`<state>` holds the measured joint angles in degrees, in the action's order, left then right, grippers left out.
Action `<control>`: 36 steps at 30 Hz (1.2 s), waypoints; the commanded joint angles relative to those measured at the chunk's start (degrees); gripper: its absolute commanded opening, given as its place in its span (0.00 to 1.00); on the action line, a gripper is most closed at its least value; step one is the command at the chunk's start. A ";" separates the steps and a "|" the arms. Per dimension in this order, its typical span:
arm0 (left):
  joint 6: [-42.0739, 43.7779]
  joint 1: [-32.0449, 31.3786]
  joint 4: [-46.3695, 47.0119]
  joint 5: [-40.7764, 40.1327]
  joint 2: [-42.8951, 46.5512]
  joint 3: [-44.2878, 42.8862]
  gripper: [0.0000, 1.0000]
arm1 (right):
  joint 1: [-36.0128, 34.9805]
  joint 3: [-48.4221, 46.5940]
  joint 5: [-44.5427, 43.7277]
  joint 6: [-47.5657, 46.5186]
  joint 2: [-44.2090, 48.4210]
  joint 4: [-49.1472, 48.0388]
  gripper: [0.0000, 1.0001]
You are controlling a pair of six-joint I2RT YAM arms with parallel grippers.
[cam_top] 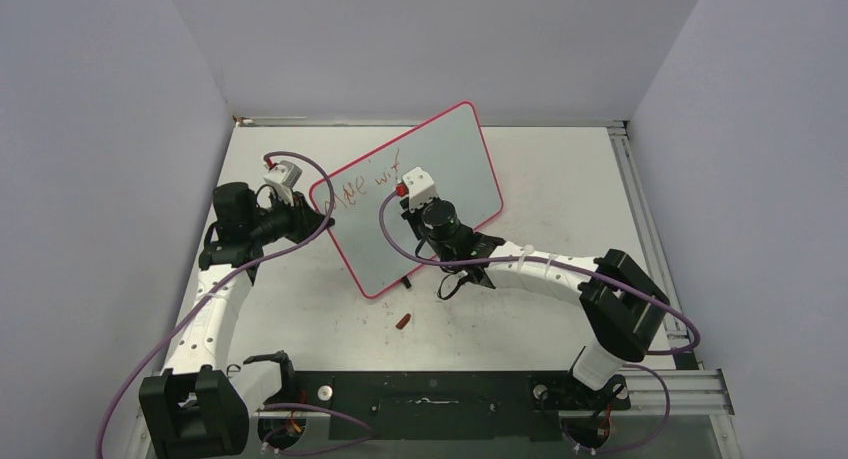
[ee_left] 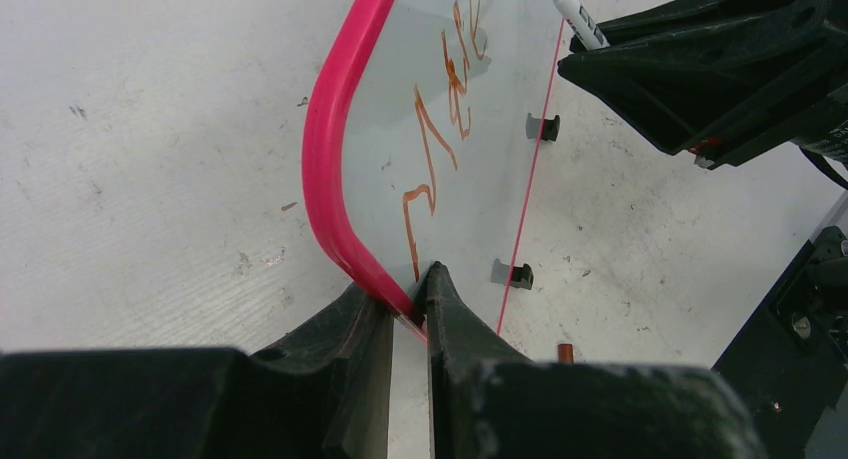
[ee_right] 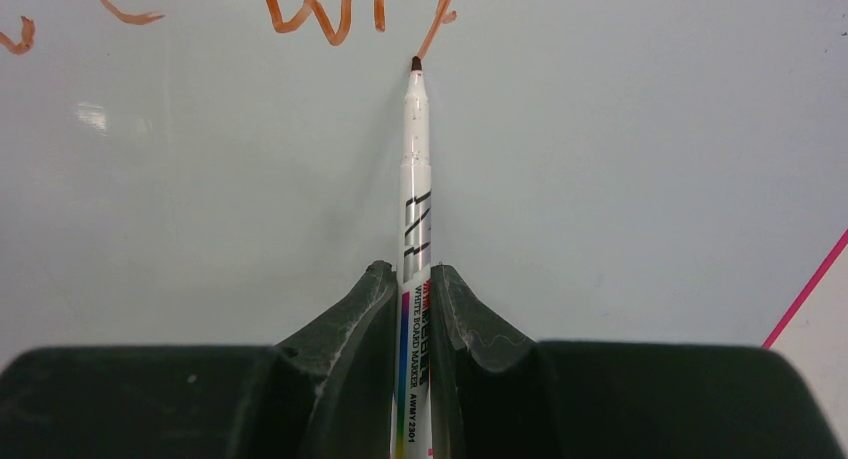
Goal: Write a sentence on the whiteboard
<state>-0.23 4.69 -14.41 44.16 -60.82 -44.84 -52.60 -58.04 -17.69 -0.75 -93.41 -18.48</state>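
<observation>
So right end effector [ee_right: 412,279] pinches the marker [ee_right: 414,179], tip at the sentence [ee_right: 320,14]; left end effector [ee_left: 410,299] clamps the whiteboard [ee_left: 325,169] rim.

Pale grey-white whiteboard [cam_top: 365,244] with a bright pink-red rim and small black feet [ee_left: 545,127]. The sentence [cam_top: 372,184] is in thin orange-brown strokes. The marker [ee_right: 414,179] is white with black lettering, a rainbow stripe and a dark brown tip. The left gripper [ee_left: 408,309] and right gripper [ee_right: 414,289] are matt black. White table [cam_top: 560,179] with grey scuffs, red-brown cap [cam_top: 404,322]
</observation>
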 commanded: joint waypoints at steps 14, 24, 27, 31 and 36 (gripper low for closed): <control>6.12 0.28 -1.68 -6.53 0.00 -0.42 0.00 | 2.17 -7.38 -1.67 0.34 -1.34 1.86 0.05; 6.12 0.23 -1.67 -6.53 0.09 -0.41 0.00 | 2.50 -7.21 0.71 0.40 -1.90 3.55 0.05; 6.11 0.23 -1.67 -6.54 0.08 -0.42 0.00 | 2.50 -7.41 0.80 0.16 -2.01 3.77 0.05; 6.12 0.23 -1.67 -6.61 0.05 -0.42 0.00 | 2.50 -7.44 1.45 -0.04 -1.68 4.07 0.05; 6.03 0.23 -1.67 -6.62 0.18 -0.34 0.00 | 3.09 -8.63 0.70 0.59 -2.61 5.56 0.05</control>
<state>-0.23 4.69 -14.44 44.14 -60.75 -44.84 -50.22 -63.72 -17.67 -0.80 -94.96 -14.17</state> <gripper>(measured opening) 0.117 0.152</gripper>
